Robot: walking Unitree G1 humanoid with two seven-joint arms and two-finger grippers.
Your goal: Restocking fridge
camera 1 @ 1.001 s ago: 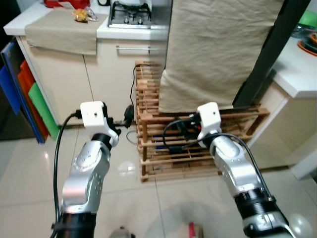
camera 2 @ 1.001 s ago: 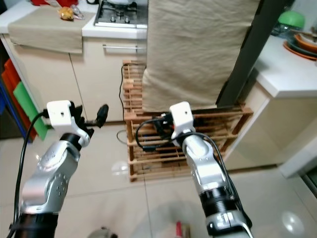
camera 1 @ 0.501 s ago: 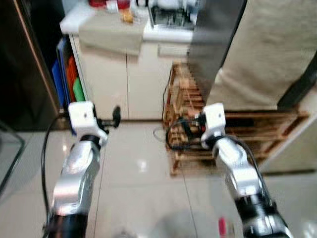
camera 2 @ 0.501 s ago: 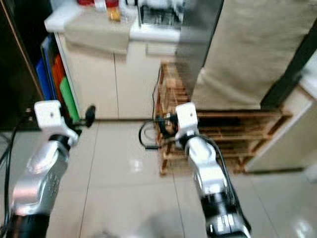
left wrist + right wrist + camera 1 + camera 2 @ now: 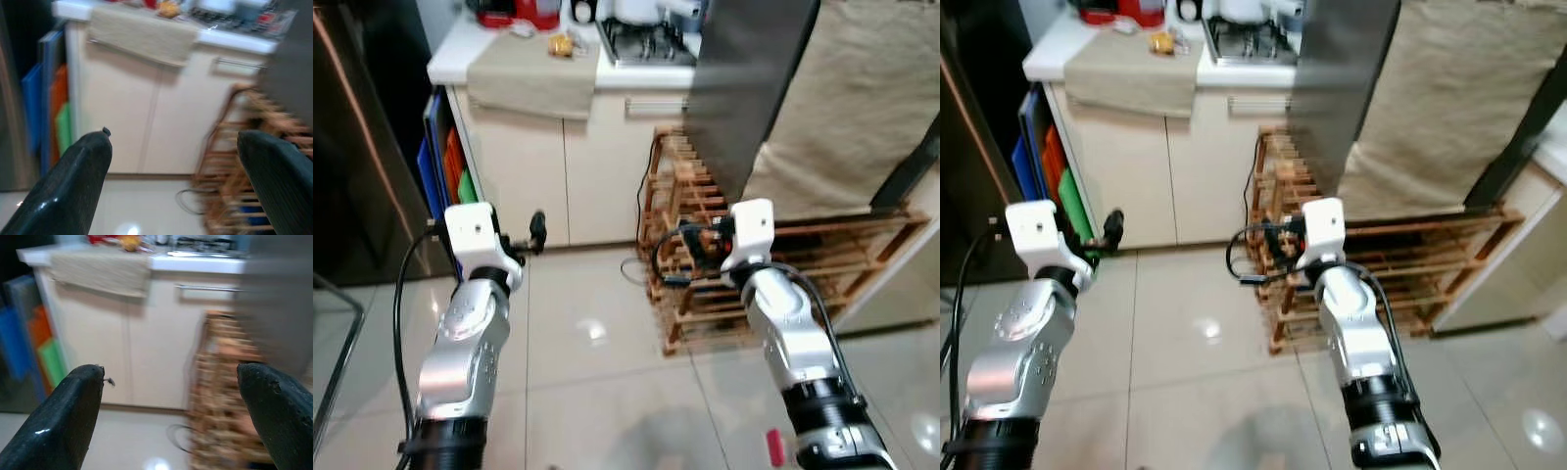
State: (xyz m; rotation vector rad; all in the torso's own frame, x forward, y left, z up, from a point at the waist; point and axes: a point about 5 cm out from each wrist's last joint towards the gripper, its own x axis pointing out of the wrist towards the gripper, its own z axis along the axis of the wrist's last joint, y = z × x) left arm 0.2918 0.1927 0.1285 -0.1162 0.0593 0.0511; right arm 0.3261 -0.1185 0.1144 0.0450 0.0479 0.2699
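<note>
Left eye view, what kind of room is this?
Most likely a home kitchen: a gas stove sits on a white counter above cream cabinet doors, with a wooden slatted rack on the tiled floor.

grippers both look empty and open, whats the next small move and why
Probably keep turning left toward the dark fridge front. The left gripper and right gripper are both open and hold nothing, raised over bare floor tiles, with only the cream cabinet and wooden rack ahead, so nothing here is within grasp.
</note>
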